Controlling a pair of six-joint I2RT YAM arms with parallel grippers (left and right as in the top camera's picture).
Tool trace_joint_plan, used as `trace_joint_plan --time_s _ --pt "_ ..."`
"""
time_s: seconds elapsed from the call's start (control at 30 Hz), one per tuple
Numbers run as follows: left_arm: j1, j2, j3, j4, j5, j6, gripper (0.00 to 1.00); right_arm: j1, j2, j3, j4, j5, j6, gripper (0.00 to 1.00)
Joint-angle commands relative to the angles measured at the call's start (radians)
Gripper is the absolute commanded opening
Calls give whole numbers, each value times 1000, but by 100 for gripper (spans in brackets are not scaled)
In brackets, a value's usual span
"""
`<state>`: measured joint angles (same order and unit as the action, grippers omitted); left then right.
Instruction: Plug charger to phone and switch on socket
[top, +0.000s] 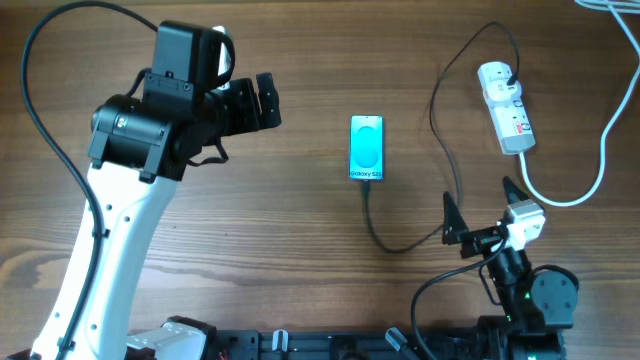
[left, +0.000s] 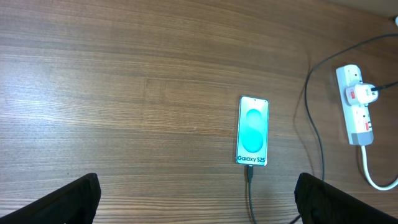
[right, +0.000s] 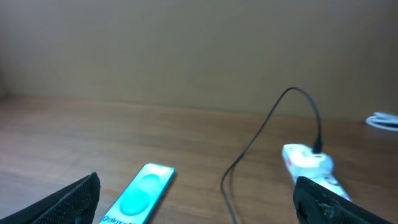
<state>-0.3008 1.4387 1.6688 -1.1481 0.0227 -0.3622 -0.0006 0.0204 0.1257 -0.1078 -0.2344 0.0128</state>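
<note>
The phone (top: 366, 148) lies flat mid-table, turquoise screen up, its "Galaxy" band toward the front. It also shows in the left wrist view (left: 252, 131) and the right wrist view (right: 140, 193). The charger's thin black cable (top: 375, 226) has its plug tip in the phone's near end (left: 249, 172) and loops back to the socket (top: 505, 120), a white power strip at the far right, also seen in the wrist views (left: 356, 102) (right: 309, 163). My left gripper (top: 266, 101) is open and empty, raised left of the phone. My right gripper (top: 483, 213) is open and empty, near the front right.
The strip's thick white cord (top: 600, 150) curves off the right side of the table. The arm bases and dark mounts line the front edge (top: 330, 345). The wooden tabletop (top: 300, 220) holds nothing else.
</note>
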Motion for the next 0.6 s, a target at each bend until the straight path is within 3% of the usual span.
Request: trace_joint_plan --time_s 0.0,0.2,0.57 --pt "0 -2 -2 3 -13 -13 100 4 -17 -14 43 63 -54 100" --pt "0 -2 -2 3 -13 -13 100 4 -17 -122 200 64 -34 100" --pt "0 -2 -2 3 -13 -13 100 8 -17 -121 114 108 -35 100"
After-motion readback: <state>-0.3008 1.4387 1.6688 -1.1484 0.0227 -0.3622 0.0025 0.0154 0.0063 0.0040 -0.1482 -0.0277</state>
